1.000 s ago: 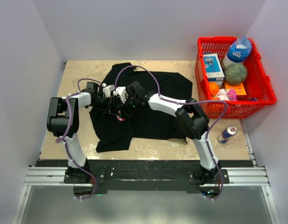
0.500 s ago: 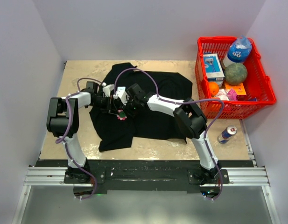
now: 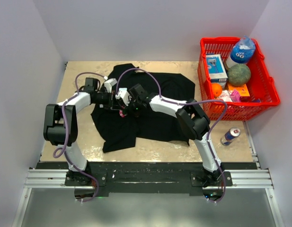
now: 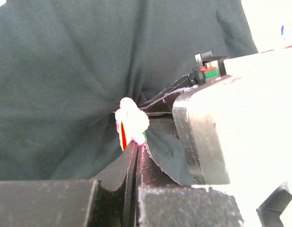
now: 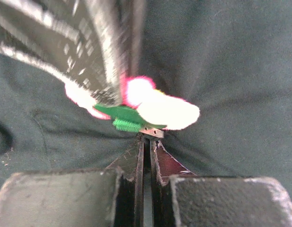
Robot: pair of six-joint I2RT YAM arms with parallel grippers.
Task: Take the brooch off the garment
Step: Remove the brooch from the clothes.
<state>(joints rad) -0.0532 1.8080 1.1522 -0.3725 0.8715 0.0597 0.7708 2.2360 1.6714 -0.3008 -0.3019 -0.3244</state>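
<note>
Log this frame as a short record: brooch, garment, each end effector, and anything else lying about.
brooch: not yet off the garment, fabric puckered towards it
garment: black shirt, lying rumpled under both arms
left end effector: shut on the brooch
right end effector: shut just under the brooch; whether on fabric or clip is unclear
other: red basket holding goods, can standing beside it, far right

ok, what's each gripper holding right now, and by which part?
Left gripper: shut on the brooch, at its lower edge. Right gripper: shut on the brooch's metal clasp, under its green backing; garment fabric possibly pinched too.
</note>
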